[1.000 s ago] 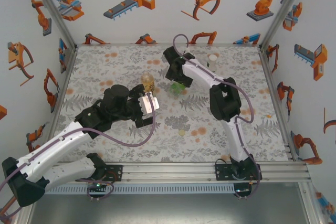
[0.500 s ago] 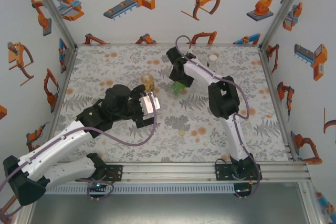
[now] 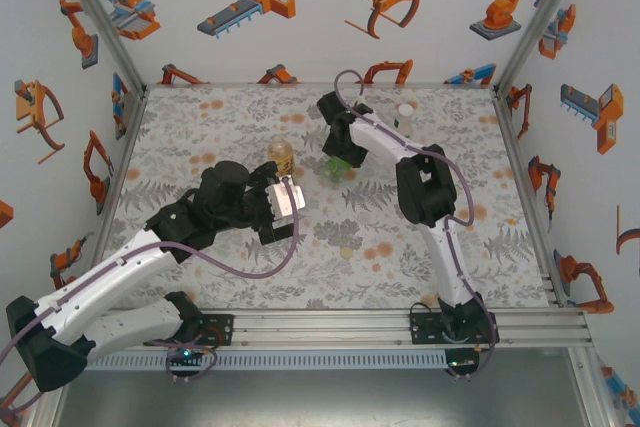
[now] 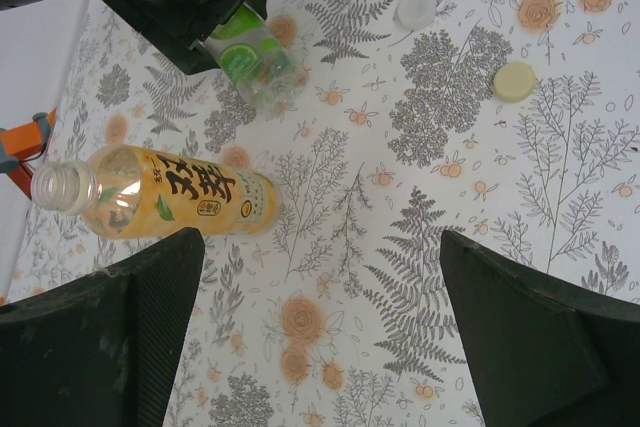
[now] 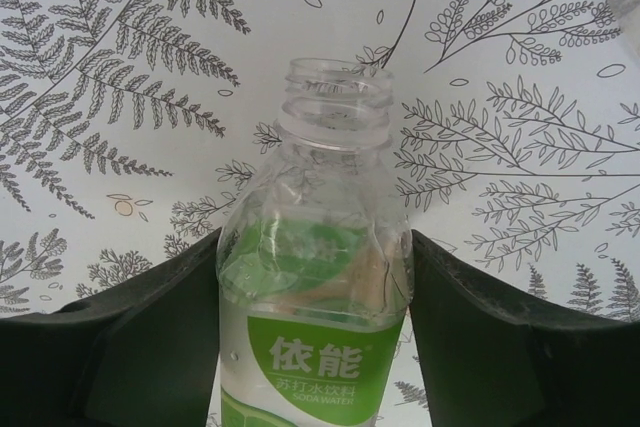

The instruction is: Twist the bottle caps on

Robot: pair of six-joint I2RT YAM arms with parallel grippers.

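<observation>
Bottle caps are lying loose on the bench, both flat on its fern-and-flower mat and on none of the bottles; in the left wrist view I am seeing the whitish cap and the yellowish cap near each other but not touching, both well apart from the bottles; the left claw is hanging spread wide over the mat, its dark fingers far apart with nothing between them; the amber bottle is showing just beyond that finger, its neck bare and its pale label with dark characters facing the camera, and I cannot tell whether it is standing or lying; the right claw is gripping the green bottle, one finger pressing each side of the body just above the green label, and the threaded neck is pointing away from the wrist camera, uncapped; from above I am seeing this green bottle between the amber one and the clear bottle, which is standing on its own near the far edge of the bench; the yellowish cap is sitting on the near side of all three bottles, between the two arms.
</observation>
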